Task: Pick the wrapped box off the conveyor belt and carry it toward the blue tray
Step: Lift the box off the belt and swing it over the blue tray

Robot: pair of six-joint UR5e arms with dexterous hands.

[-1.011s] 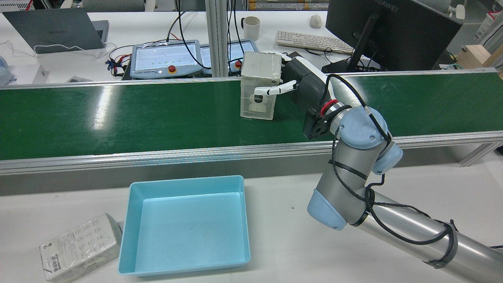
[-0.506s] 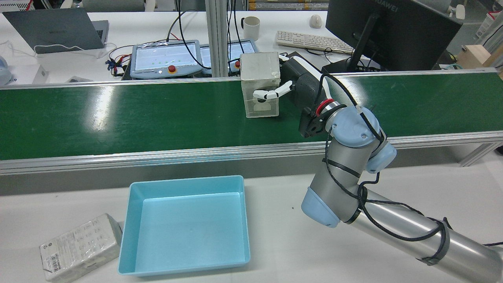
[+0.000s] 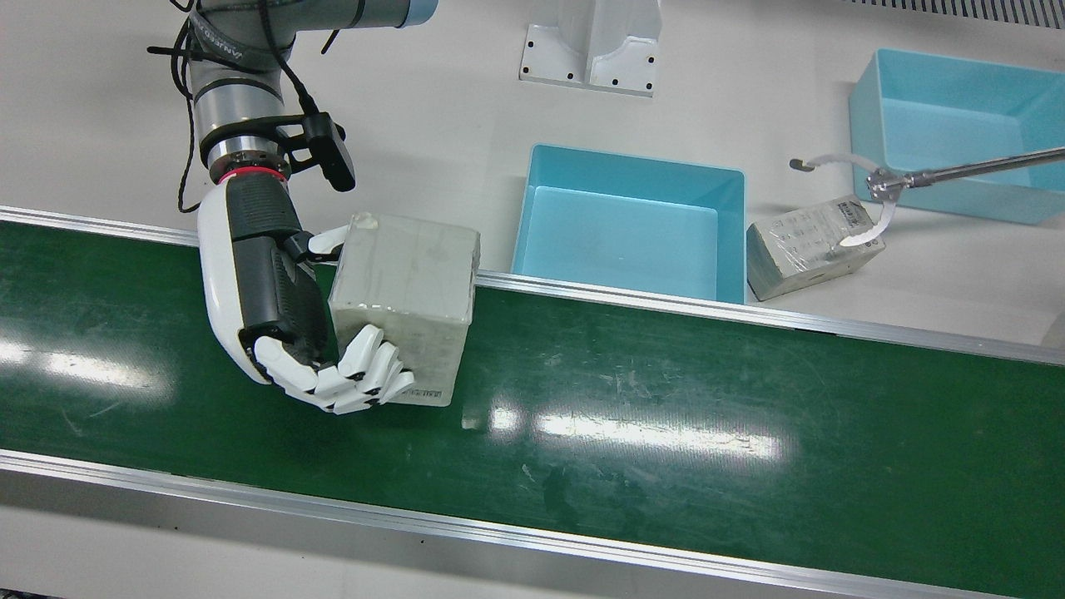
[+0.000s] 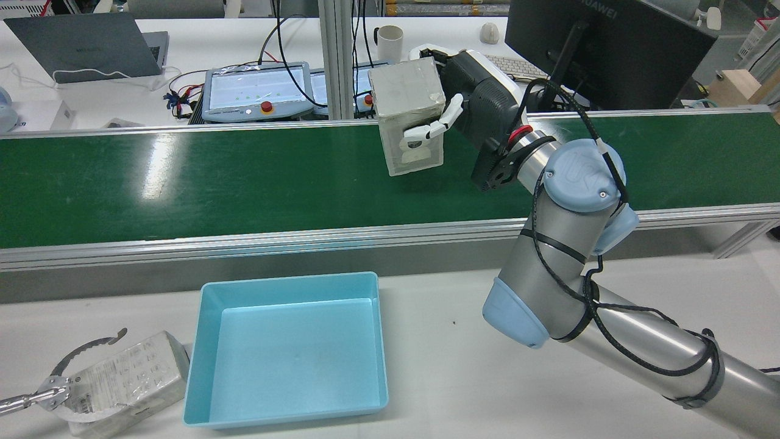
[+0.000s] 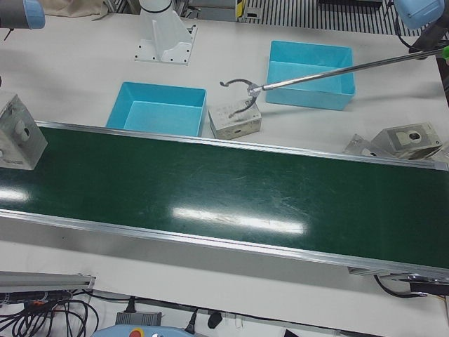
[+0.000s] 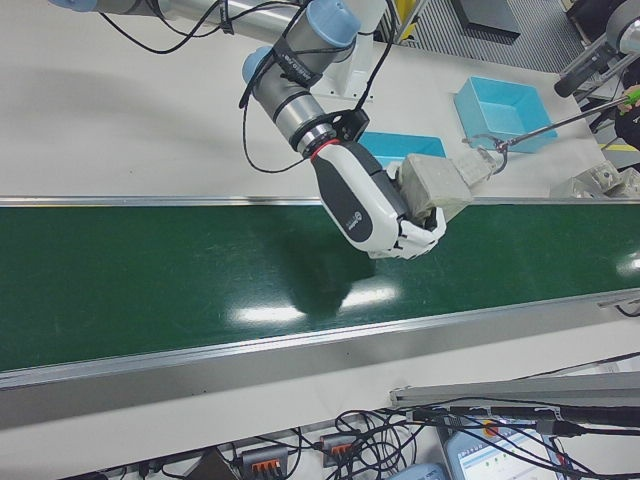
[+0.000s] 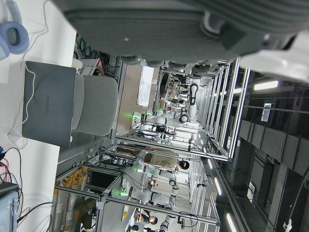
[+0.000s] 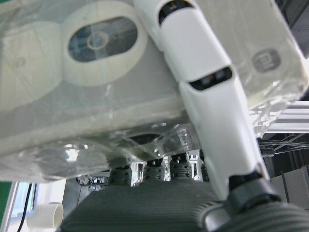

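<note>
The blue tray (image 4: 286,350) sits on the white surface (image 4: 439,366) just on the robot's side of the conveyor belt (image 4: 213,177), and nothing lies in it. A second, deeper blue bin (image 3: 957,133) stands farther off toward the robot's left, and it too shows only bare floor. A small film-wrapped package (image 3: 811,247) rests on the surface touching the tray's outer wall, and the open claw of a long reaching tool (image 3: 874,187) is over it. Two more wrapped packages (image 5: 400,144) lie at the belt's edge in the left-front view.

The wrapped box (image 3: 408,304) is a pale grey cube under clear, wrinkled film, with tape at its corners and a round window on one face, seen close in the right hand view.

The right hand (image 3: 279,308) is clamped on the box from the side: its fingers (image 3: 366,378) curl over the face away from the robot, the thumb presses the opposite face, and the palm lies against the box's flank. The box hangs tilted, clear of the belt and above it, near the belt's robot-side rail and well apart from the tray.

The left hand appears only as a dark edge in its own camera; it is spread open.
</note>
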